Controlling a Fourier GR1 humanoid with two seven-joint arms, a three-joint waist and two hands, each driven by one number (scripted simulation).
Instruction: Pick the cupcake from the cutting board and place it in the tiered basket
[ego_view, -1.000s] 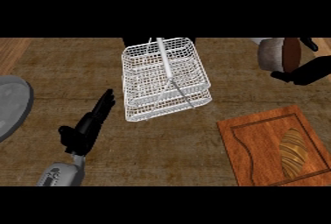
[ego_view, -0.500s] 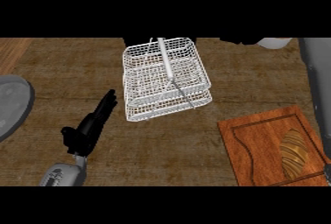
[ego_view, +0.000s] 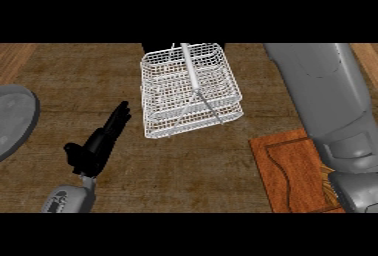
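Observation:
The white wire tiered basket (ego_view: 190, 90) stands at the middle of the counter's far side. My right forearm (ego_view: 328, 105) stretches up the right side to the top edge. My right hand (ego_view: 159, 47) is out of view past that edge. No cupcake shows in this view. The wooden cutting board (ego_view: 289, 172) lies at the lower right, partly under the forearm. My left hand (ego_view: 96, 145) rests open on the counter to the left of the basket, fingers straight and pointing toward it.
Part of a grey plate (ego_view: 13, 120) shows at the left edge. A golden-brown loaf (ego_view: 327, 184) lies on the board, mostly hidden by my right arm. Bare wooden counter lies between my left hand and the board.
My right arm has swung left and forward across the board, bringing its hand from the far right corner to past the top edge, right of the basket. The cupcake it held has gone out of sight. My left hand is unmoved.

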